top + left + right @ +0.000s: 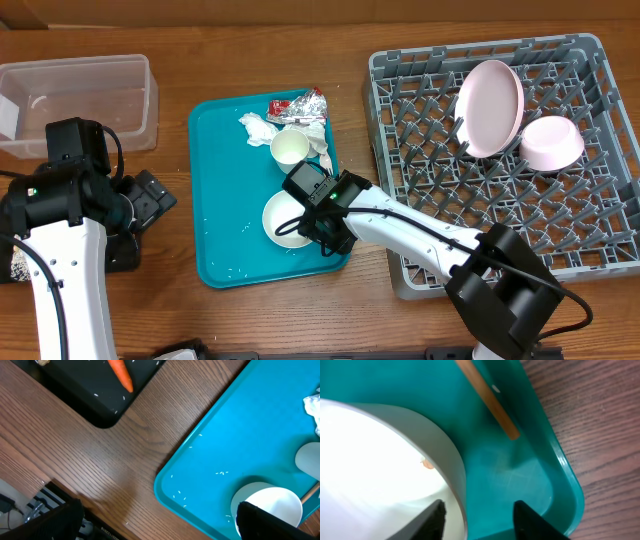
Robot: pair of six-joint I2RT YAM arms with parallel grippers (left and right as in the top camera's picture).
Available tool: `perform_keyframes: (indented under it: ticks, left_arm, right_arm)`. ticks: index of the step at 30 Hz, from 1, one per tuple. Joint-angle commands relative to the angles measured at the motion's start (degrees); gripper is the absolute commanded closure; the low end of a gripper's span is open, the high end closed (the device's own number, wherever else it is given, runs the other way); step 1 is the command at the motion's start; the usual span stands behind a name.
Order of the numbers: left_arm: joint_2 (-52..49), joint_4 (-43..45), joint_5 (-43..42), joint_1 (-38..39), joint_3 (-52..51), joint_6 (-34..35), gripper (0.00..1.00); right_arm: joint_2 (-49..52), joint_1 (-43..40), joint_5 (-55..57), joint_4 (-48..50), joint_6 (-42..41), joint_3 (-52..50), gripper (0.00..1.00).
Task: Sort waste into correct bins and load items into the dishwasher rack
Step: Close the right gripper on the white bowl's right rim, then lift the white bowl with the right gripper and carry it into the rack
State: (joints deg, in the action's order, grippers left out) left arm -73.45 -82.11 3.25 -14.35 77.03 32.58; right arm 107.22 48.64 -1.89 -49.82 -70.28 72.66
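My right gripper point(479, 507) is down at the white bowl point(380, 460) on the teal tray point(225, 200). Its jaws straddle the bowl's rim, one finger inside and one outside, with gaps on both sides. A beige food bit point(426, 464) clings inside the bowl. The fork's light-brown wooden handle point(487, 400) lies just beyond it. A white cup point(290, 148), a crumpled napkin point(262, 128) and a foil wrapper point(298, 105) sit at the tray's far end. My left gripper point(157, 520) hangs wide open over the table by the tray's corner. The carrot point(121, 374) lies in the black tray point(90, 390).
The grey dishwasher rack point(420, 110) at the right holds a plate point(490, 108) standing on edge and a bowl point(552, 143). The clear tub point(80, 100) stands at the far left. Rice grains point(222, 473) dot the teal tray.
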Motion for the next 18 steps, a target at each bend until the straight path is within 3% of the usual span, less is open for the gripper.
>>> perform_keyframes:
  ticks: [1, 18]
  left_arm:
    - [0.4, 0.1, -0.3, -0.3, 0.6, -0.9, 0.0]
    - [0.4, 0.1, -0.3, -0.3, 0.6, -0.9, 0.0]
  right_arm:
    - [-0.6, 0.1, 0.9, 0.3, 0.2, -0.3, 0.57]
    - [-0.2, 0.2, 1.8, 0.3, 0.2, -0.3, 0.57]
